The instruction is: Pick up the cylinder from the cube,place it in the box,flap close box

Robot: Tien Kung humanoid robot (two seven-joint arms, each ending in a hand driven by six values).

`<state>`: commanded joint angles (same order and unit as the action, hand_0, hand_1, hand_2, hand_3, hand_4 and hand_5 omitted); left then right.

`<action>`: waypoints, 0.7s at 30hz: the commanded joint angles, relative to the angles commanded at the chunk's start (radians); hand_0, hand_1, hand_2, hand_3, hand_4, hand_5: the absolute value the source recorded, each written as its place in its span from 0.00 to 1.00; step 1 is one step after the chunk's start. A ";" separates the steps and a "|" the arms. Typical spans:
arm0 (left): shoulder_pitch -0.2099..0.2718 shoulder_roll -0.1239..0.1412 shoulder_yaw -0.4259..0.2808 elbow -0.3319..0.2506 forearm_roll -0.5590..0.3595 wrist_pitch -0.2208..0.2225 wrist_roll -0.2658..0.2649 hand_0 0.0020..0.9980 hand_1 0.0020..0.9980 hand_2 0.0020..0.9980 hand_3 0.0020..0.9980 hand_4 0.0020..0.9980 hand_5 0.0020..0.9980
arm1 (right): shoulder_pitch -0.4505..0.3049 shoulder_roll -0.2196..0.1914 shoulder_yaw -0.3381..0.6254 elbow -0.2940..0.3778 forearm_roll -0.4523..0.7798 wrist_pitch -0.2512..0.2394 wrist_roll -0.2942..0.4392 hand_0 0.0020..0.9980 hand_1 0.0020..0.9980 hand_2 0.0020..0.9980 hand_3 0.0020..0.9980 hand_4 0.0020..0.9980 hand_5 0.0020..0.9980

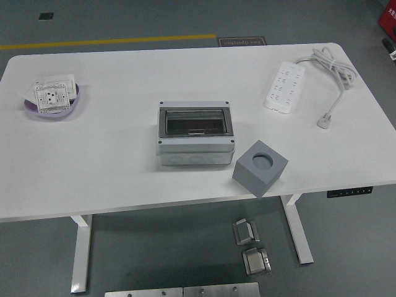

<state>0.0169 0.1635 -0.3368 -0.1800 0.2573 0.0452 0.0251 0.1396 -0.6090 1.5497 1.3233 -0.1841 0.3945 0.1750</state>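
The grey cube stands near the table's front edge, right of centre. Its top face carries a darker round shape; I cannot tell whether that is the cylinder's end or a bare hole. Left of the cube and a little further back sits the grey box, its smoked clear flap lying flat and shut. Only a dark sliver of my right hand shows at the right edge, far from both. The left arm is out of view.
A white power strip with its coiled cable and plug lies at the back right. A purple dish holding a white socket plate sits at the far left. Metal parts lie on the floor below the table.
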 joint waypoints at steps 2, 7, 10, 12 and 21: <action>-0.003 0.007 -0.010 0.000 0.009 0.000 0.002 0.66 0.65 0.54 0.58 0.58 0.22 | 0.000 -0.001 -0.001 0.000 -0.005 -0.003 0.000 1.00 1.00 1.00 1.00 1.00 1.00; -0.012 0.024 0.016 0.000 -0.019 0.000 -0.004 0.66 0.65 0.54 0.58 0.58 0.22 | -0.010 -0.001 0.011 0.003 -0.015 -0.010 -0.002 1.00 1.00 1.00 1.00 1.00 1.00; -0.018 0.035 0.064 0.000 -0.070 -0.001 -0.016 0.66 0.65 0.54 0.58 0.58 0.22 | -0.021 0.001 0.027 0.005 -0.022 -0.013 -0.003 1.00 1.00 0.99 1.00 1.00 1.00; -0.020 0.042 0.091 0.000 -0.101 0.000 -0.023 0.66 0.65 0.54 0.58 0.58 0.22 | -0.027 0.002 0.038 0.006 -0.028 -0.016 -0.003 1.00 1.00 0.99 1.00 1.00 1.00; -0.012 0.042 0.096 0.000 -0.109 -0.001 -0.018 0.66 0.65 0.54 0.58 0.58 0.22 | -0.034 0.006 0.050 0.013 -0.056 -0.029 -0.004 1.00 1.00 0.99 1.00 1.00 1.00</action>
<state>0.0046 0.2054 -0.2408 -0.1800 0.1486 0.0445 0.0073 0.1055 -0.6028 1.6000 1.3366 -0.2404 0.3653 0.1706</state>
